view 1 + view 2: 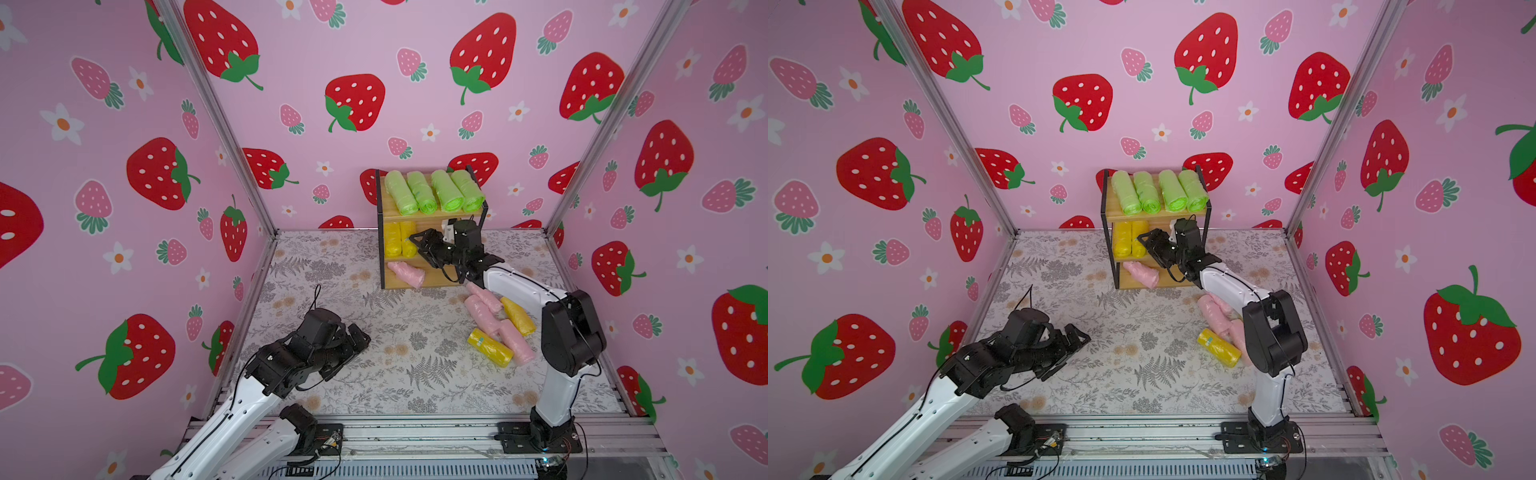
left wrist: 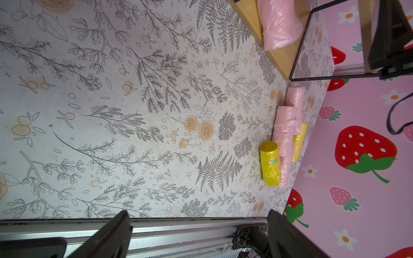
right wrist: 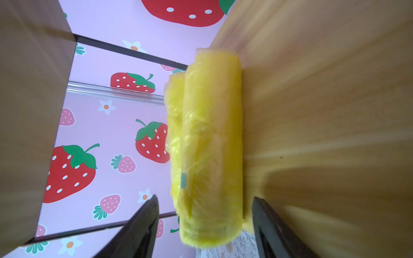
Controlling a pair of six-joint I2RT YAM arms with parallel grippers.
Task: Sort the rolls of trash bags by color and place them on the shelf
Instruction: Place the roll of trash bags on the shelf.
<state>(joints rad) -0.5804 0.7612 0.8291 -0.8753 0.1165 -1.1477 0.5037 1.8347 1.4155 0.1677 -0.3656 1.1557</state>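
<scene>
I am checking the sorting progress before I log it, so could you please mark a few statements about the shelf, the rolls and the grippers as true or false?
1. Four light green crinkly plastic rolls lie on the top board of the black-framed wooden three-tier shelf. True.
2. The bottom board holds two pale pink rolls. False: only one pale pink plastic roll lies there.
3. The right gripper is clamped on a yellow roll. False: its jaws stand apart on either side of the yellow plastic roll on the middle board, with gaps showing.
4. Two further yellow rolls lie on the floral-patterned table. True.
5. The left gripper is open and holds nothing. True.
</scene>
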